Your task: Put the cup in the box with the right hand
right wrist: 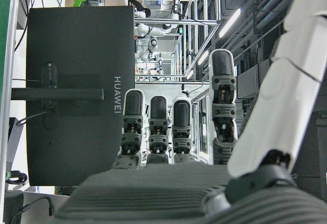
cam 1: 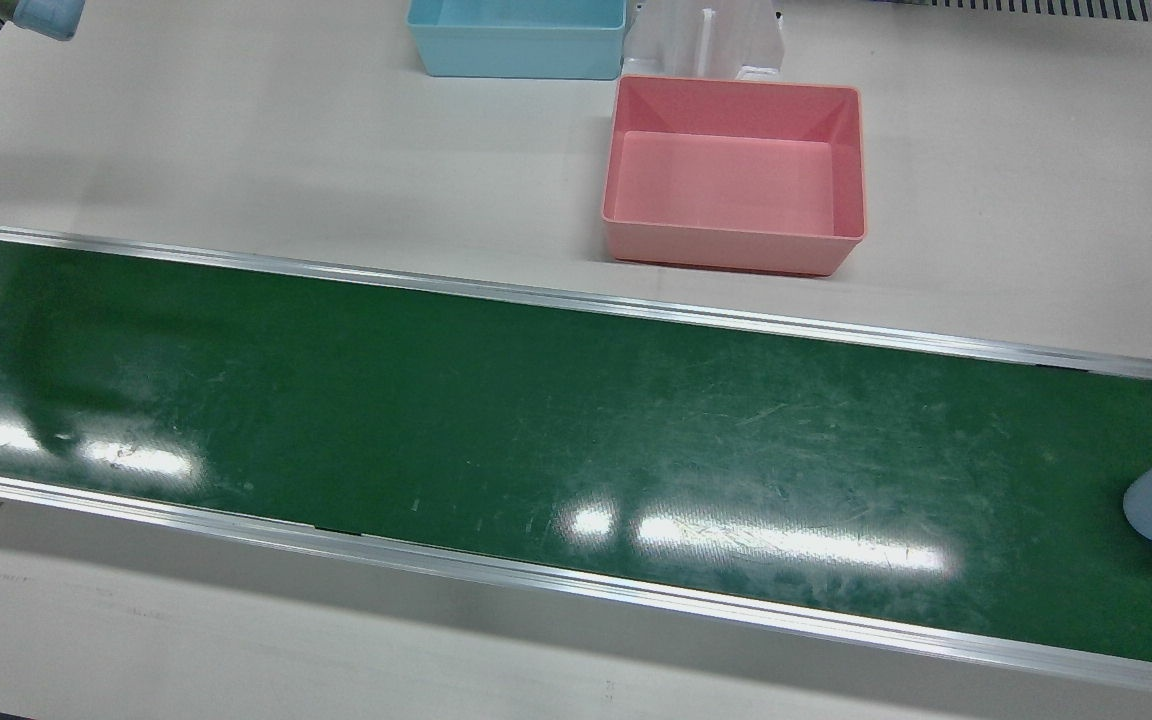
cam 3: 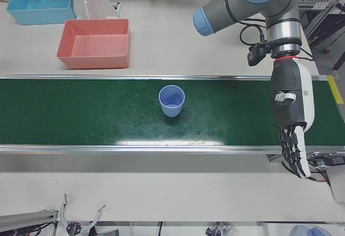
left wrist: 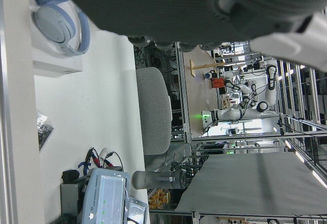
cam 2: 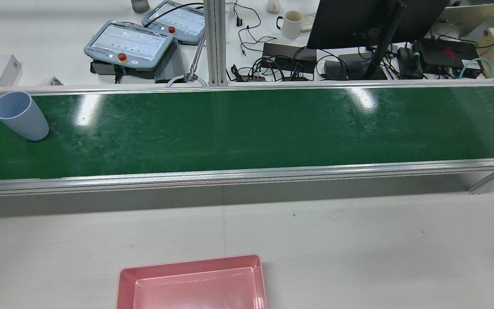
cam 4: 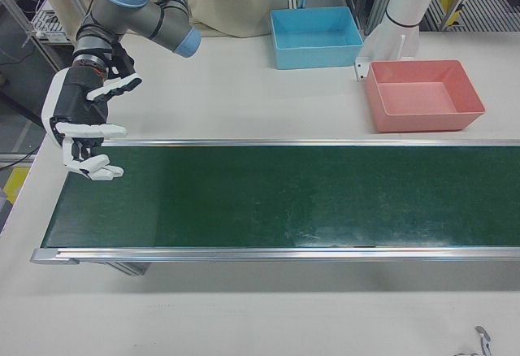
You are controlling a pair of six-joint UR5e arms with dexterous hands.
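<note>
My arms are grey tubes with light-blue joint caps, a black cable clipped near the left wrist above a thin red ring, and my left hand [cam 3: 291, 123] and right hand [cam 4: 81, 132] are white shells over black backs, with black-padded, white-tipped fingers [right wrist: 158, 127].
</note>
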